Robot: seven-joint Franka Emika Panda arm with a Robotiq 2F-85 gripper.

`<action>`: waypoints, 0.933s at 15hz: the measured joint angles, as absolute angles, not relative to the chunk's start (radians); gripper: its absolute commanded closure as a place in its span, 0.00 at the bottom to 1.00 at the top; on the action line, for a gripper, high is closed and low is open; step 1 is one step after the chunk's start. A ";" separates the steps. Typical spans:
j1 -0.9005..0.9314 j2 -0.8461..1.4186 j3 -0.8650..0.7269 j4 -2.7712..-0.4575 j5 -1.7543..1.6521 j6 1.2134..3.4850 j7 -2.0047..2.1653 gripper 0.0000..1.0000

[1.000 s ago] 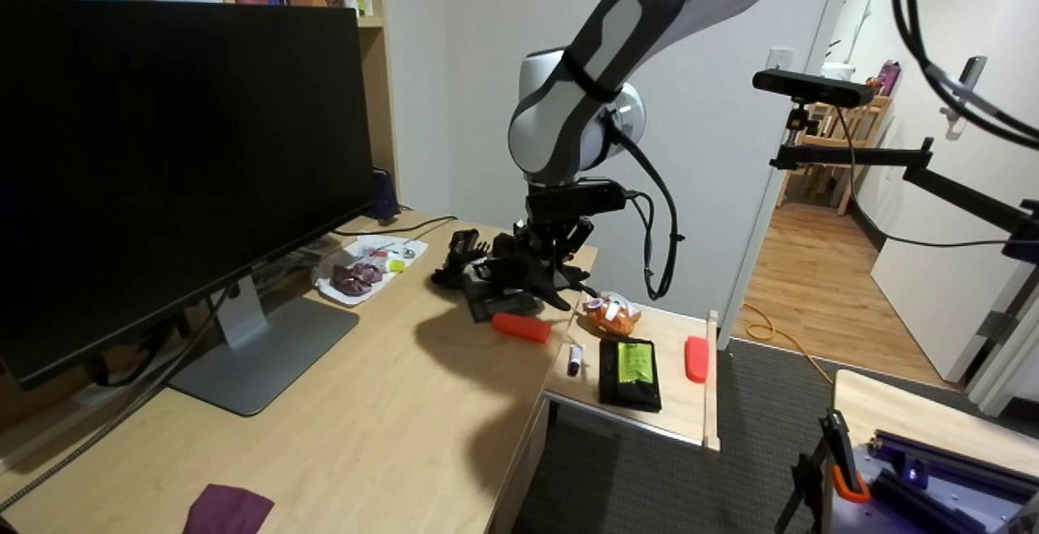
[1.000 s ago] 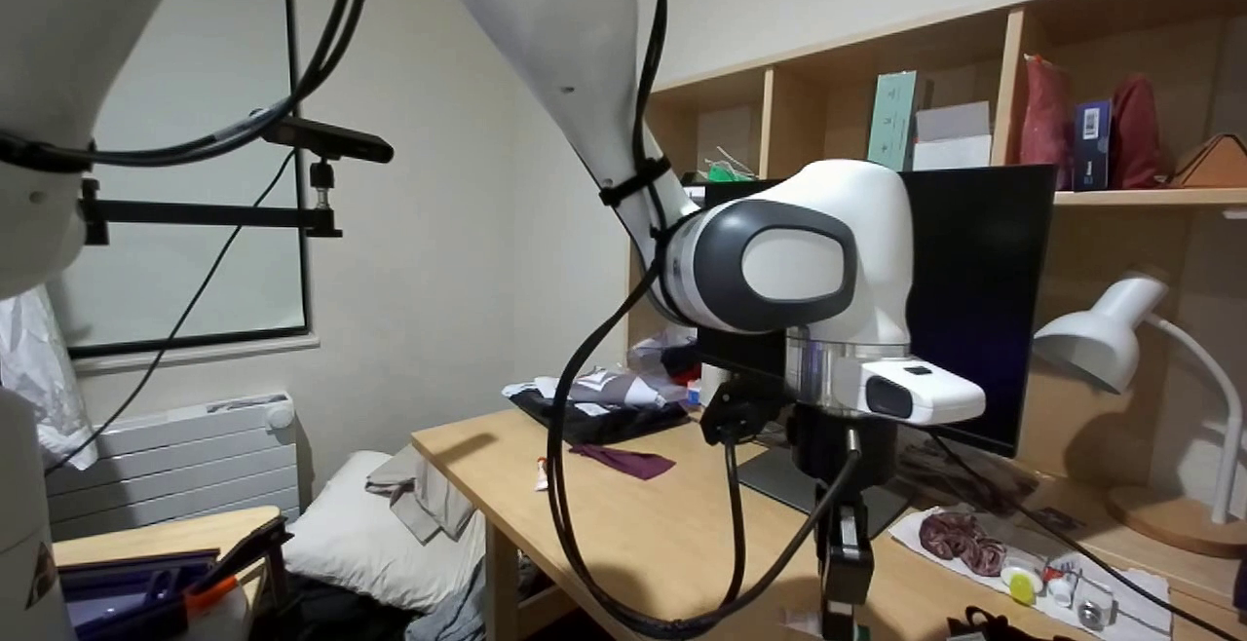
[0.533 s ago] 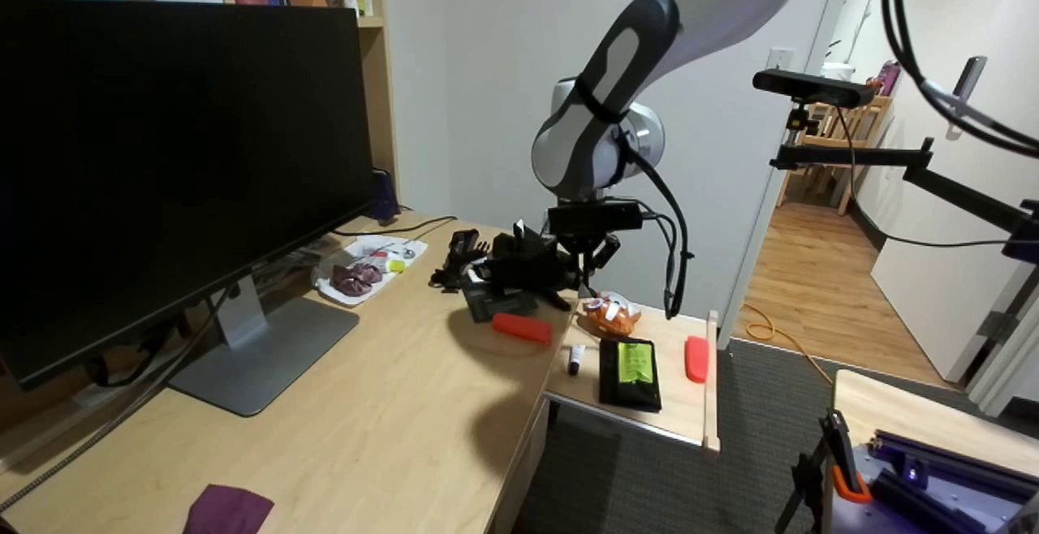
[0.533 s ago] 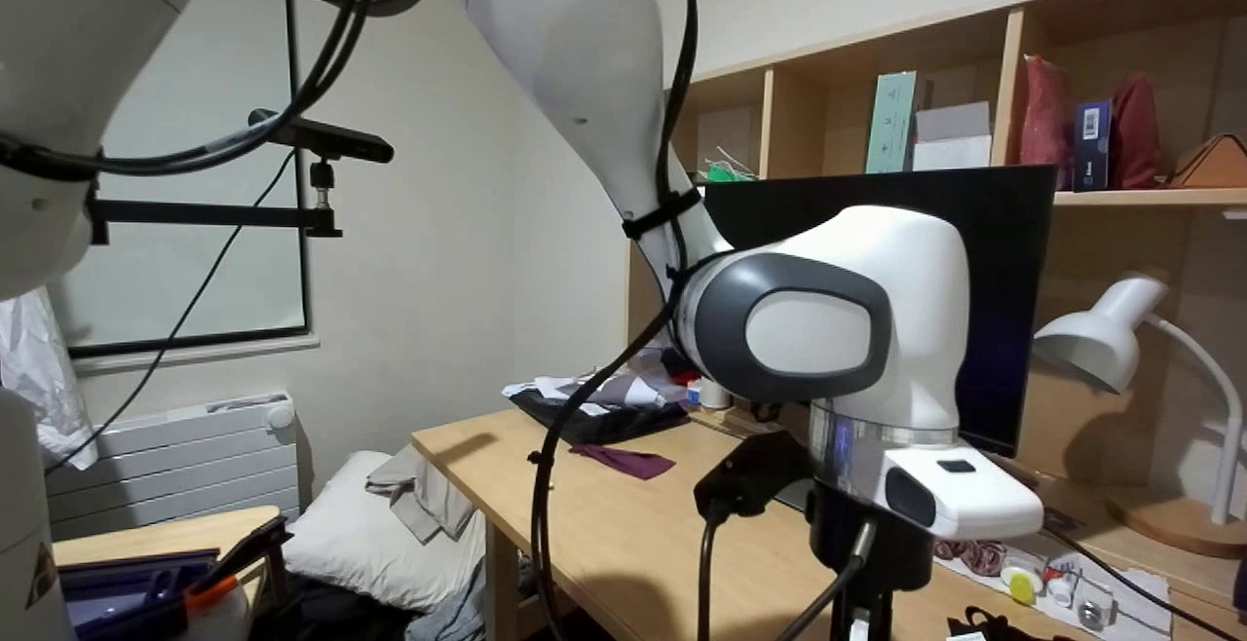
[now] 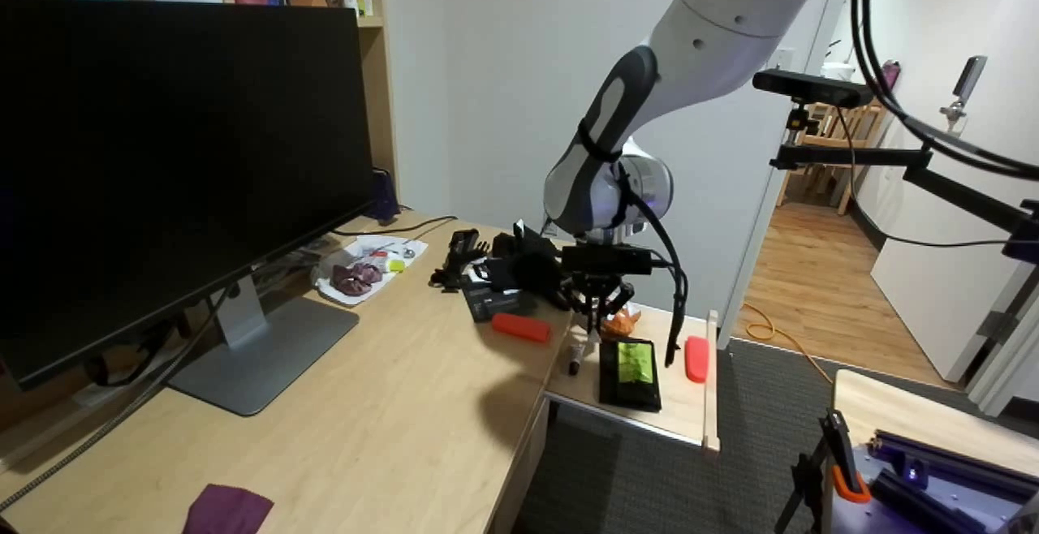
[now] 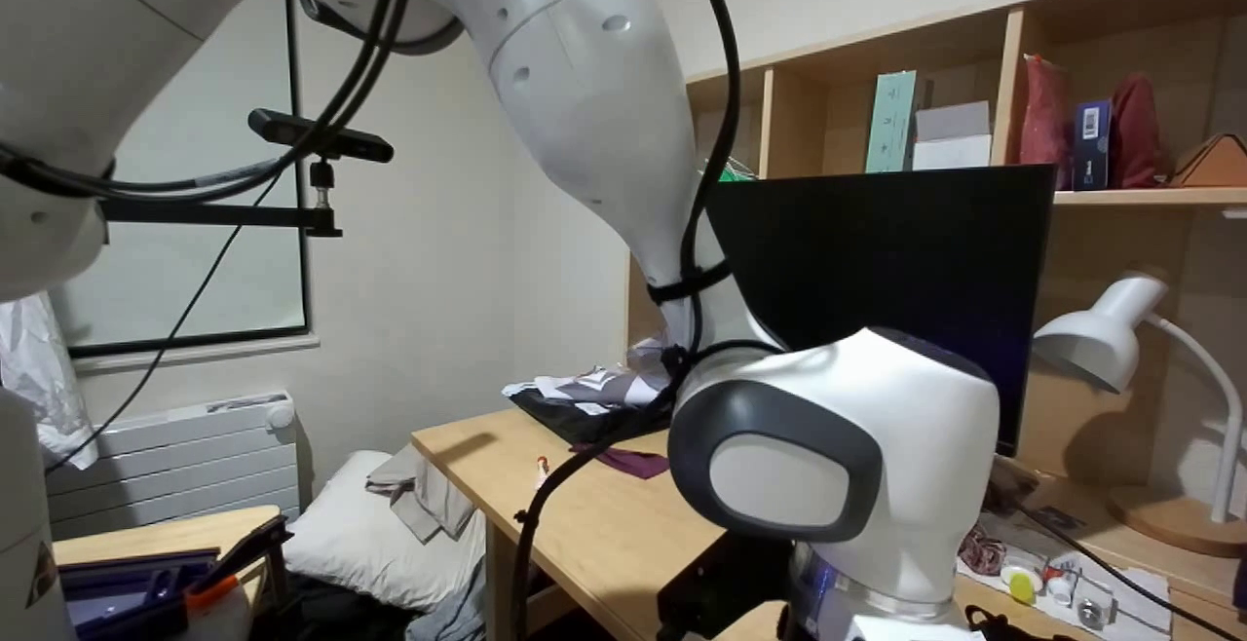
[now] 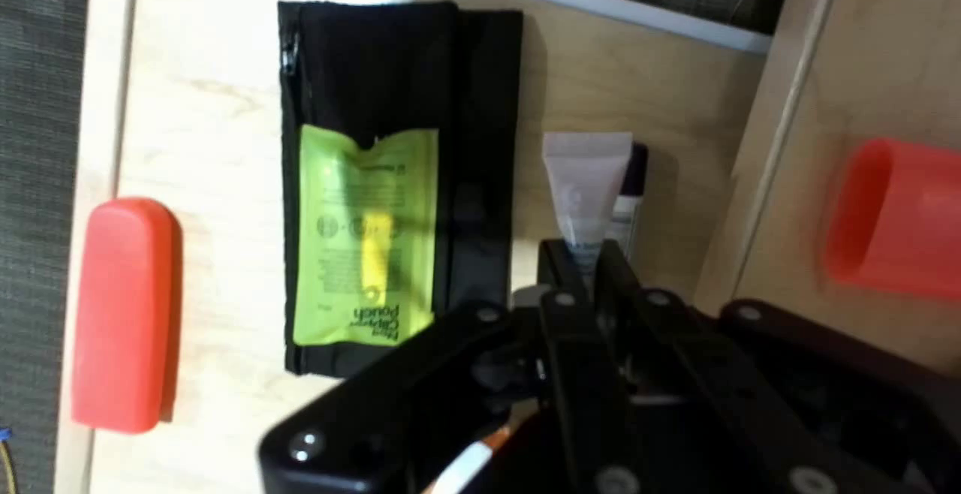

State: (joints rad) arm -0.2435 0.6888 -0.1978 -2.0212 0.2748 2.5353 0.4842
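Note:
My gripper (image 7: 584,257) is shut on a small white tube (image 7: 584,179), whose flat crimped end sticks out past the fingertips. In an exterior view the gripper (image 5: 597,325) hangs low over an open wooden drawer (image 5: 584,392). Partly hidden behind the held tube, a second tube with a dark cap (image 7: 636,170) lies on the drawer bottom. Beside them is a black pouch (image 7: 484,88) with a green packet (image 7: 368,239) on it, and a red case (image 7: 120,314) rests by the drawer's side. An orange bag (image 5: 621,323) is partly covered by the gripper.
The desk (image 5: 365,404) edge runs along the drawer. On it lie a red holder (image 5: 521,327), a heap of black items (image 5: 528,266), a white tray of small things (image 5: 369,268) and a purple cloth (image 5: 227,510). A monitor (image 5: 178,177) stands behind.
From above the desk corner my arm has moved down and towards the drawer, carrying the white tube. In an exterior view the gripper has dropped out of the picture. The other objects have not moved.

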 measured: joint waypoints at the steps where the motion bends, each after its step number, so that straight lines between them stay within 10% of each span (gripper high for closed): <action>1: -0.252 0.707 -0.182 -2.019 0.297 2.550 0.468 0.92; 8: -0.291 0.811 -0.139 -1.964 0.358 2.660 0.390 0.91; 9: -0.296 0.818 -0.138 -1.959 0.358 2.673 0.383 0.65; 14: -0.317 0.822 -0.137 -1.956 0.358 2.687 0.350 0.40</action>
State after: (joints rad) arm -0.3172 0.8218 -0.1370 -1.9556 0.3585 2.6867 0.3504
